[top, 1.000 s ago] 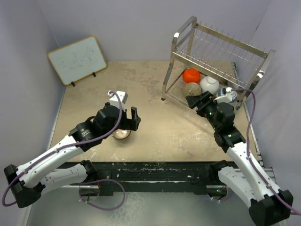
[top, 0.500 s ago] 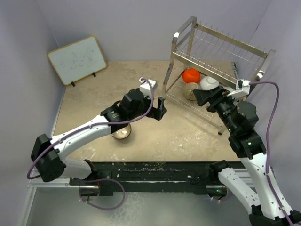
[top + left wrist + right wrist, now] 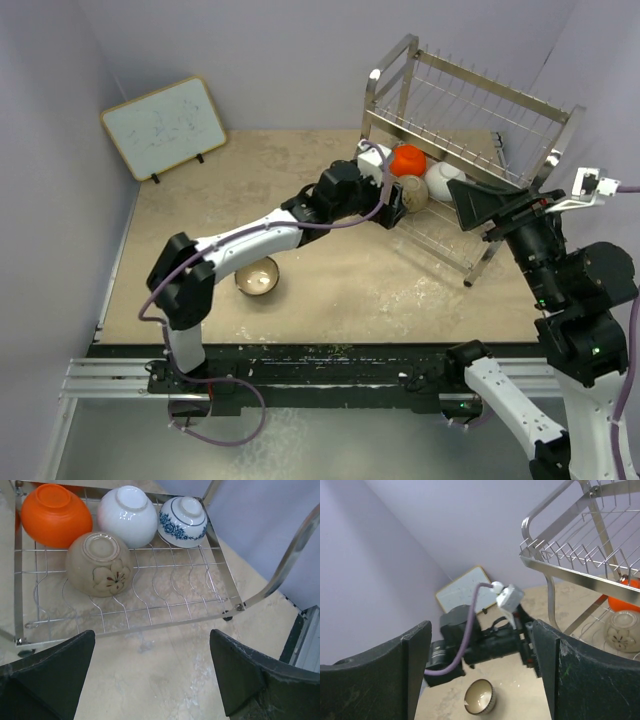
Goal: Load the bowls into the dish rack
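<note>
Four bowls lay in the lower tier of the dish rack (image 3: 470, 108), all mouth down: the orange bowl (image 3: 55, 515), the white bowl (image 3: 127, 515) and the blue-and-white bowl (image 3: 182, 515) in a back row. The tan flower-painted bowl (image 3: 99, 565) sat in front, touching the orange and white ones. One brown bowl (image 3: 258, 280) with a pale inside stood upright on the table (image 3: 330, 300), well apart from the rack and beside the left arm's forearm. The step in hand appeared to be reaching with the left gripper toward the bowls in the lower tier.

The left gripper (image 3: 151, 645) hovered just before the lower tier. Its fingers were spread wide, with only rack wire and table between them, so it held and touched nothing. The right gripper (image 3: 480, 630) was raised beside the rack's right end, also spread wide and empty.

By this reading, the next move called for an arm, most likely the left, to go on into the rack's lower tier. It would then close in on the tan bowl without knocking the other bowls already seated.
</note>
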You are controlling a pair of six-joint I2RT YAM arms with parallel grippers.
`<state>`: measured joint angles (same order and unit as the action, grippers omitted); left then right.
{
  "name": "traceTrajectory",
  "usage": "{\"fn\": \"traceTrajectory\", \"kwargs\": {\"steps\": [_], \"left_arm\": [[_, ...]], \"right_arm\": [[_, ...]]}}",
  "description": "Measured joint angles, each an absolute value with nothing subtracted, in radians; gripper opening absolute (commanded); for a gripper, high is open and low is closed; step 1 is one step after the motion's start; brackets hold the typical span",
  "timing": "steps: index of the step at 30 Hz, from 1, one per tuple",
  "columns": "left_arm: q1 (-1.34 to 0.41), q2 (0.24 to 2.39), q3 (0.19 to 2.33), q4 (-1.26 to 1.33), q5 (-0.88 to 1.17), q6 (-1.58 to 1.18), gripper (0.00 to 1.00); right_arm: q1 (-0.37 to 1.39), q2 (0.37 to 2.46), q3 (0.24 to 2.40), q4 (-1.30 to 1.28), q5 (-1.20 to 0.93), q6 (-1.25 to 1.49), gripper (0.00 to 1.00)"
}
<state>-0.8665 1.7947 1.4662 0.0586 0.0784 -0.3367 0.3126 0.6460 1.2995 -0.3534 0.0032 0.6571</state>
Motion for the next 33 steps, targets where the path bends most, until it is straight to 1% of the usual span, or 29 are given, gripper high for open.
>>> {"fn": "traceTrajectory", "kwargs": {"steps": [7, 12, 17, 27, 33], "left_arm": [[-0.867, 2.027, 1.622, 0.072, 0.099, -0.272, 0.99], [-0.867, 2.167, 1.75, 0.058, 0.071, -0.216, 0.99], [-0.867, 2.301, 1.951, 0.025, 0.027, -0.157, 0.99], [-0.867, 2.474, 2.12, 0.004, -0.062, -0.065, 0.99], [-0.865, 2.528, 2.186, 0.001, -0.117, -0.029, 0.99]], "right_arm": [[0.313, 0.62, 1.301, -0.397, -0.023, 0.654, 0.84], [0.313, 0.61, 1.301, -0.424, -0.028, 0.654, 0.84], [0.312, 0.602, 1.301, -0.446, -0.047, 0.654, 0.84], [0.312, 0.602, 1.301, -0.474, -0.072, 0.64, 0.84], [0.313, 0.602, 1.301, -0.48, -0.07, 0.617, 0.84]]}}
